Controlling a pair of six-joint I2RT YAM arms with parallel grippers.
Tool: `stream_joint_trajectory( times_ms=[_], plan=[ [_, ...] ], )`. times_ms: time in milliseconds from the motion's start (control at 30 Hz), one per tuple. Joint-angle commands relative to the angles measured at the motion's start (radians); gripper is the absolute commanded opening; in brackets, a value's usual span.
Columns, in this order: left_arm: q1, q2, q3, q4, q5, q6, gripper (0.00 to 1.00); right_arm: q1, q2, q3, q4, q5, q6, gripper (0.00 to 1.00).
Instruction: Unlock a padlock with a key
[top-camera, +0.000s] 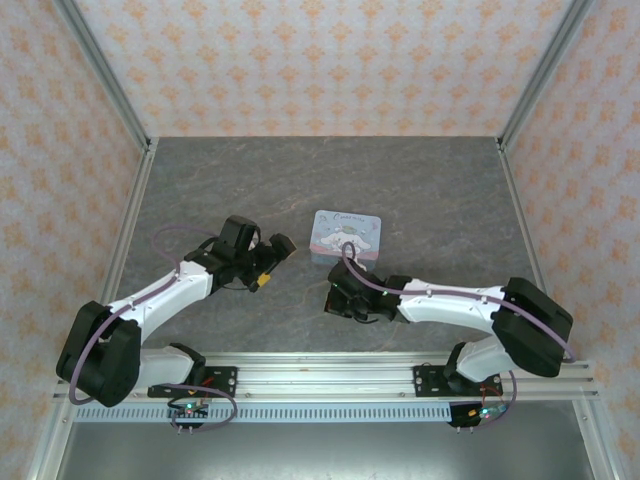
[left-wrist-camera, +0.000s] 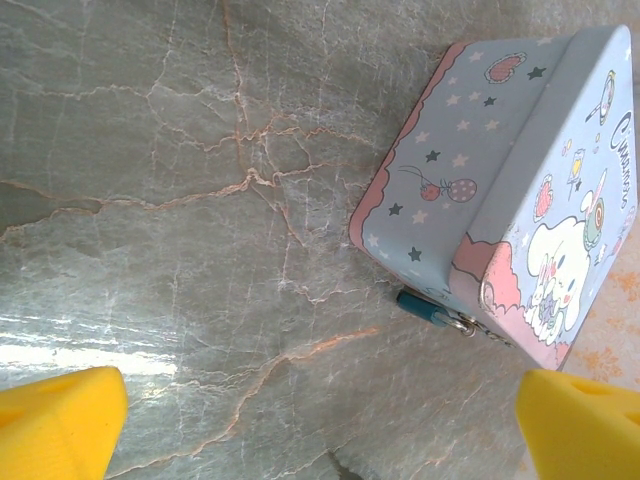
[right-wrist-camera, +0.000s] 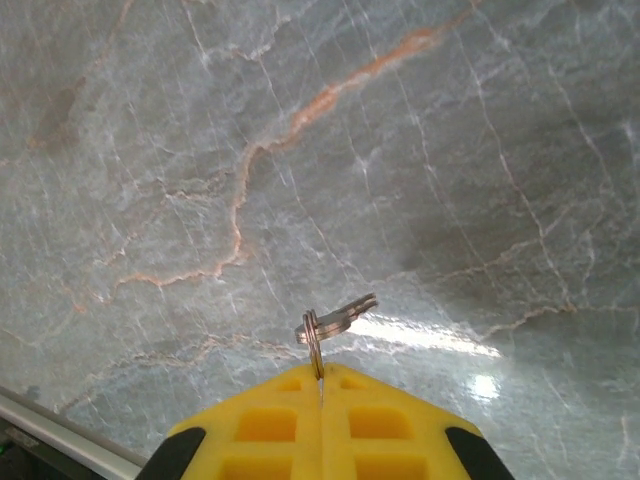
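Metal key (right-wrist-camera: 352, 307) on ring (right-wrist-camera: 312, 333), in right gripper (right-wrist-camera: 321, 380)

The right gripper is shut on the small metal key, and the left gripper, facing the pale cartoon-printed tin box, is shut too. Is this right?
One mistake: the left gripper is open, as the left wrist view shows its yellow fingertips far apart. The right gripper is shut on the small metal key; the left faces the pale cartoon-printed tin box.

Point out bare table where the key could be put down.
Widest: the far strip of table between the tin and the back wall. Also right of the tin, above the right arm. Crowded: the middle, where left gripper, right gripper and tin cluster.
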Motion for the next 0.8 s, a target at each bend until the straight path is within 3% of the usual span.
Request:
stream_joint_trajectory(
  times_ms=[0,133,167,233,300,767],
  plan=[
    [-0.006,0.008,0.028,-0.009,-0.014,0.014,1.0,0.003,-0.017,-0.014,-0.071,-0.028,0.014,0.0],
    [-0.005,0.005,0.028,-0.012,-0.021,0.017,1.0,0.001,0.074,0.032,-0.115,-0.027,-0.023,0.0],
    [-0.005,0.007,0.026,-0.012,-0.022,0.017,1.0,0.001,0.114,0.055,-0.128,-0.024,-0.038,0.04],
    [-0.005,0.01,0.026,-0.014,-0.023,0.017,1.0,0.001,0.164,0.092,-0.149,-0.006,-0.059,0.26],
    [-0.005,0.007,0.028,-0.021,-0.024,0.02,1.0,0.001,0.172,0.113,-0.161,0.022,-0.066,0.38],
    [-0.005,0.011,0.031,-0.017,-0.027,0.027,1.0,-0.002,0.031,0.117,-0.323,0.195,-0.083,0.51]
  ],
)
